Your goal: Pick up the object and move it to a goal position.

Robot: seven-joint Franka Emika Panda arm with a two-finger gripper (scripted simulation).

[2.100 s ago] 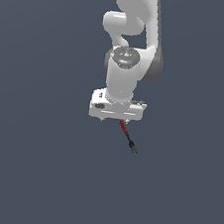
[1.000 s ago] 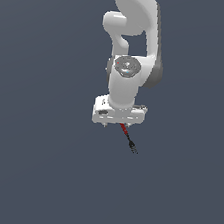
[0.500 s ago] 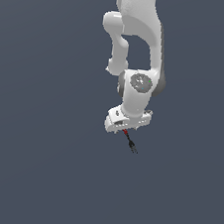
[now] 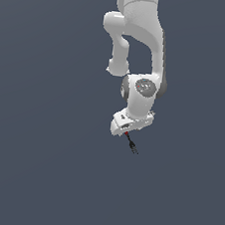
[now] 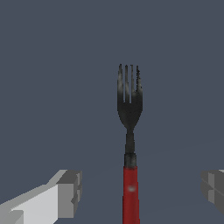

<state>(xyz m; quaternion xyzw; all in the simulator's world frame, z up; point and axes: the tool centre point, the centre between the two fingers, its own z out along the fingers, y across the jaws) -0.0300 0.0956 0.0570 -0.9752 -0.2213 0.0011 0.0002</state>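
Fork seen flat on plain grey surface, red smooth handle, black four-pronged end. Gripper held wide open, nothing grasped; blocky grey pads set either side of handle, well apart from it. White arm bent above.

You get flat, even, fairly dim light with no cast shadows or glare. Both renders look coarse, edges jagged and pixelated.

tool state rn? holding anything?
Tool: open, holding nothing. The fork lies between the fingers, touching neither.
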